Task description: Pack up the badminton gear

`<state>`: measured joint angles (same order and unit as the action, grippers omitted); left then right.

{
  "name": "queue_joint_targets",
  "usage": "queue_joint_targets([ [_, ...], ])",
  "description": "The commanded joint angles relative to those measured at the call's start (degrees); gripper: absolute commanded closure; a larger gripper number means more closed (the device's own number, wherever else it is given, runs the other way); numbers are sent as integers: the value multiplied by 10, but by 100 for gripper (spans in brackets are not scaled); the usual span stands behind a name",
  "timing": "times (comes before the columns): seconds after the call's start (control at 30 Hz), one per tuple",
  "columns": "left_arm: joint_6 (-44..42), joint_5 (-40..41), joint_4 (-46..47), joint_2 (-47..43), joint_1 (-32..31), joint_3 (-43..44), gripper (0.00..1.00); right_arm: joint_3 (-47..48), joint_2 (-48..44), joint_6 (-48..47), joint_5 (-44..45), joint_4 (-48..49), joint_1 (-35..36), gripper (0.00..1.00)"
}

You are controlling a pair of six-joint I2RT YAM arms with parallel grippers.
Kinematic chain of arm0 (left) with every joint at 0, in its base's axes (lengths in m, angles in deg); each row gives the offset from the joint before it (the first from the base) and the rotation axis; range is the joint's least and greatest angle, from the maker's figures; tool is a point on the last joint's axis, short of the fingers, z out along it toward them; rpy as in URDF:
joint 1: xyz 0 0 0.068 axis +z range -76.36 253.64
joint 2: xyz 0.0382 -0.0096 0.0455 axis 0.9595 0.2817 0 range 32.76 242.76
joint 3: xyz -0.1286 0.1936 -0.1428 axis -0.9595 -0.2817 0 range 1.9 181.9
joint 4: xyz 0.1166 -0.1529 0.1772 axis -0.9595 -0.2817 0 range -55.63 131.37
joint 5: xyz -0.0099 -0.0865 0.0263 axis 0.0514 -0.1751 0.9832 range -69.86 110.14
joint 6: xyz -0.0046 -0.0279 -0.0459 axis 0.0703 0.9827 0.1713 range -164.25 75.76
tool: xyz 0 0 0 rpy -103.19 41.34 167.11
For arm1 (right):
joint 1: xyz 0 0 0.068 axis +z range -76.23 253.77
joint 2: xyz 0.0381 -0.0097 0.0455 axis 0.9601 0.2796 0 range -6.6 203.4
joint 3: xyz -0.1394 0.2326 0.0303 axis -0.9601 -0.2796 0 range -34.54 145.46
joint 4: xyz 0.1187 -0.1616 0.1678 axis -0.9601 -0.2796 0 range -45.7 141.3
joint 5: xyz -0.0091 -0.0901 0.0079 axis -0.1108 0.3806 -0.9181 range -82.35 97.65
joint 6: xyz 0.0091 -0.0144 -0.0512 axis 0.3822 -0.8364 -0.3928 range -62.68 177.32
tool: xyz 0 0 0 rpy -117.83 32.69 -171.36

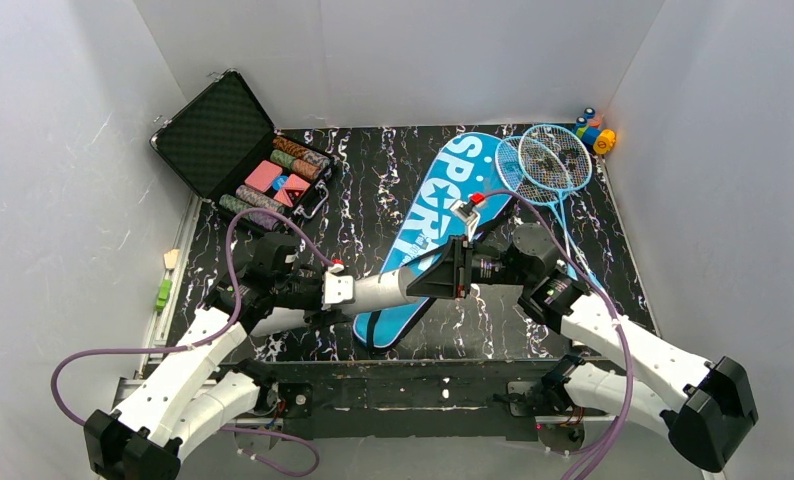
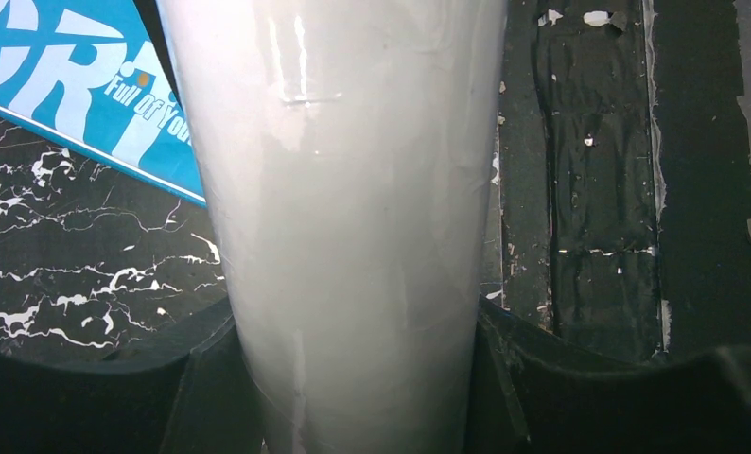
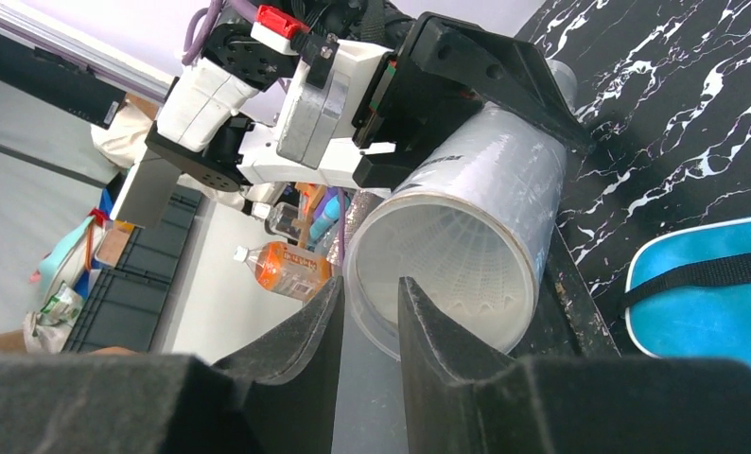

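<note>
Tube (image 3: 504,180) was held aslant, open end raised twd R gripper (image 3: 370,293), w/ shuttlecocks (image 3: 457,255) stacked inside. Case (image 1: 223,135) stood open back L, chips (image 1: 283,170) in it. Bag (image 1: 428,215) lay flat mid-table (image 1: 373,180), its near end under tube. Rackets (image 1: 545,160) lay back R, near table edge. L gripper (image 1: 358,292) was clamped on tube. R jaws were nearly together at tube rim; can't tell if pinching it.

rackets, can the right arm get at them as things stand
Likely yes: the rackets lie uncovered at far right, on that arm's side, nothing on them; the right pincer is at the tube mouth, though.
</note>
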<state>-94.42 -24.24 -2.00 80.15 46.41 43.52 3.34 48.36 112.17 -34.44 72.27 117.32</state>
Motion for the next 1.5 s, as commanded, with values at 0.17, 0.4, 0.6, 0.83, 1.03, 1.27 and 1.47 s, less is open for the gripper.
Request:
queue_joint_targets([
  [0.17, 11, -41, 25, -11, -2, 29, 100, -46, -26, 34, 15, 51, -22, 75],
  [0.4, 13, -45, 25, -9, -2, 33, 100, -45, -2, 45, 10, 76, -22, 88],
  [0.6, 15, -47, 27, -9, -2, 36, 100, -44, 37, 79, -4, 145, -22, 93],
  [0.83, 17, -49, 26, -10, -2, 38, 100, -85, 78, 146, -15, 268, -30, 97],
  [1.03, 16, -49, 26, -11, -2, 39, 100, -113, 118, 215, -33, 389, -45, 97],
  [1.27, 16, -49, 24, -12, -2, 39, 100, -134, 212, 370, -50, 655, -76, 97],
  [1.47, 13, -49, 23, -13, -2, 37, 100, -121, 255, 410, -74, 708, -84, 90],
])
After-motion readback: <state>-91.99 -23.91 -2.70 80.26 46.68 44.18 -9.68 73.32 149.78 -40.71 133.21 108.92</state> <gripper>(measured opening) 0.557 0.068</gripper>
